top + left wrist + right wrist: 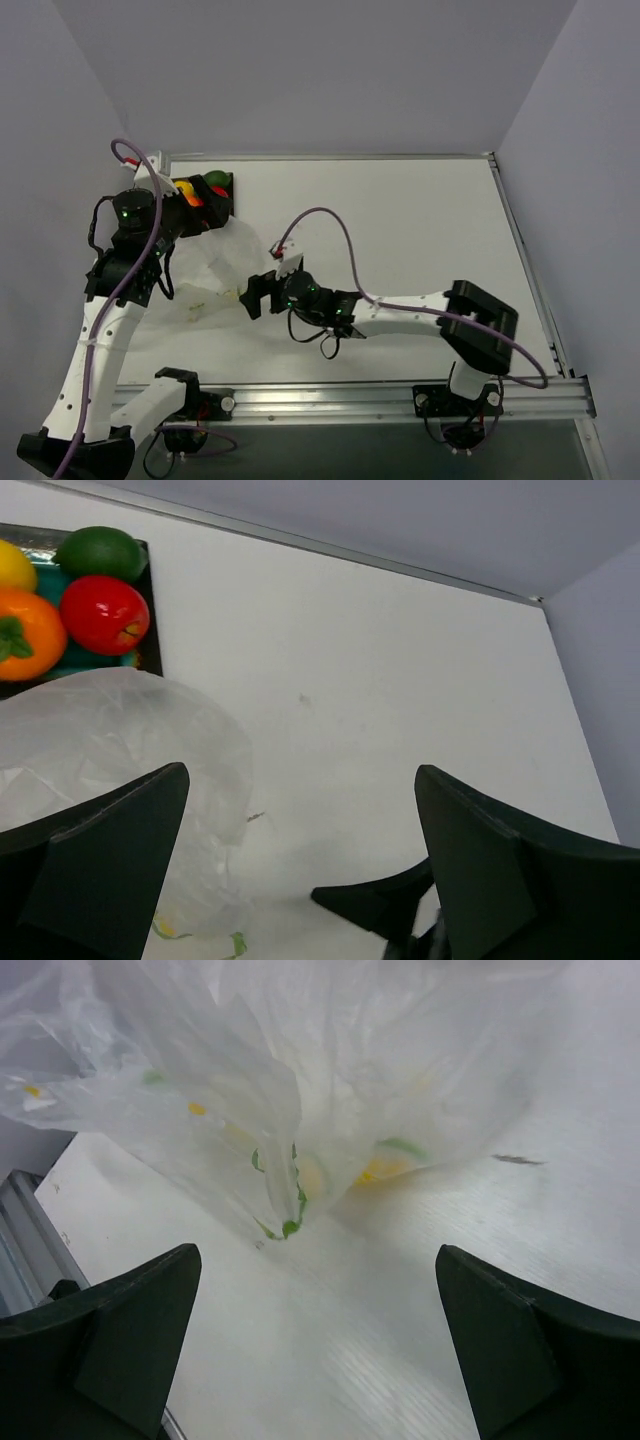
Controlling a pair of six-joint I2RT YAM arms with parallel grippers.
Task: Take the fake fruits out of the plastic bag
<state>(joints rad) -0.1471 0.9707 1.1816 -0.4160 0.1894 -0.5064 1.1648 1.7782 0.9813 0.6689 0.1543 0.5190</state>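
Observation:
Four fake fruits lie together in the dark-framed tray (148, 600): yellow (14, 565), dark green (100, 552), red (105, 615) and orange (25, 632). From above they show at the table's far left (205, 190). The plastic bag (215, 262) lies crumpled just in front of the tray, whitish, with small green and yellow marks (290, 1225). My left gripper (300, 775) hangs open over the bag's (110, 730) right side, nothing between its fingers. My right gripper (258, 293) stands open at the bag's near right edge, and the bag (300, 1070) lies just ahead of its fingertips (318, 1252).
The right gripper's dark finger (385, 900) shows low in the left wrist view, close under my left gripper. Grey walls enclose the white table (400, 230). A metal rail (400, 395) runs along the near edge.

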